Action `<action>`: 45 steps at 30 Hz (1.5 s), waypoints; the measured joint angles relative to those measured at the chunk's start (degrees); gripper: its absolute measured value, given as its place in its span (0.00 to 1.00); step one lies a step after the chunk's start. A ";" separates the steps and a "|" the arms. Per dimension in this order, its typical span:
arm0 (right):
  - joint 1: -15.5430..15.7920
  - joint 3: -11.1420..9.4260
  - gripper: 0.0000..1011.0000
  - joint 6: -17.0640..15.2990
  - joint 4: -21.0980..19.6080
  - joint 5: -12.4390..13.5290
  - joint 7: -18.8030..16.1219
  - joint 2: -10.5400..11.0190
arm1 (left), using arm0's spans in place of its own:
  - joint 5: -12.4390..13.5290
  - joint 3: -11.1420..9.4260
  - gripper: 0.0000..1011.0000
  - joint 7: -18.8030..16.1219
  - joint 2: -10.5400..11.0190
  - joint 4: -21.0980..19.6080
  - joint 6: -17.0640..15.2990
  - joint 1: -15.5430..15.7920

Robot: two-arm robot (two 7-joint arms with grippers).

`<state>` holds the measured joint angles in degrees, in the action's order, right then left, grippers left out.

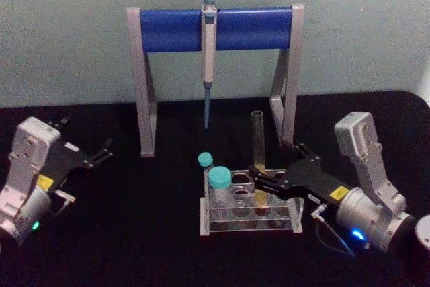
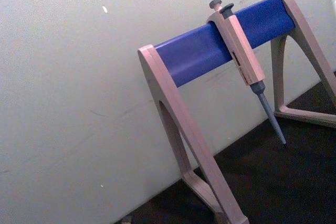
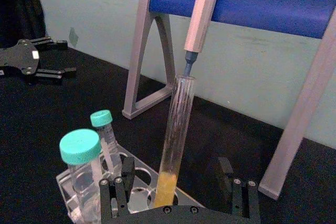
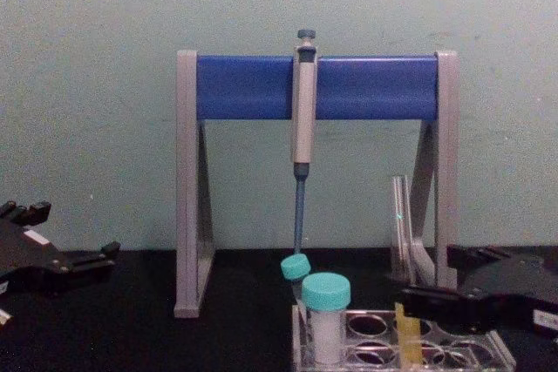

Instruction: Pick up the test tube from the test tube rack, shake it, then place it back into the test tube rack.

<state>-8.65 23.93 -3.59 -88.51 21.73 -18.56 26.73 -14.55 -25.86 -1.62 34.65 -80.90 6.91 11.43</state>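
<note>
The test tube (image 1: 259, 142) stands upright in the test tube rack (image 1: 250, 225), with yellow-orange liquid in its lower part. It occupies a hole one column in from the rack's right end. My right gripper (image 1: 263, 184) is open, one finger on each side of the tube's lower part just above the rack. The right wrist view shows the tube (image 3: 176, 129) rising between the two fingers (image 3: 116, 190) with a gap on both sides. From the chest view, the tube (image 4: 400, 233) rises behind the gripper (image 4: 418, 295). My left gripper (image 1: 101, 152) rests open at the far left, away from the rack.
Two teal-capped vials (image 1: 220, 183) sit in the rack's left end. Behind the rack stands a grey-and-blue pipette stand (image 1: 168, 29) with a pipette (image 1: 209, 52) hanging down; its tip is to the left of the tube. The tabletop is black.
</note>
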 joint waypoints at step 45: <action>-3.99 -1.86 0.99 0.27 6.04 -2.36 -3.15 -7.39 | 0.00 0.00 1.00 0.00 0.00 0.00 0.00 0.00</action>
<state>-12.65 22.06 -3.32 -82.47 19.37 -21.71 19.34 -14.55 -25.86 -1.62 34.65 -80.90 6.91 11.43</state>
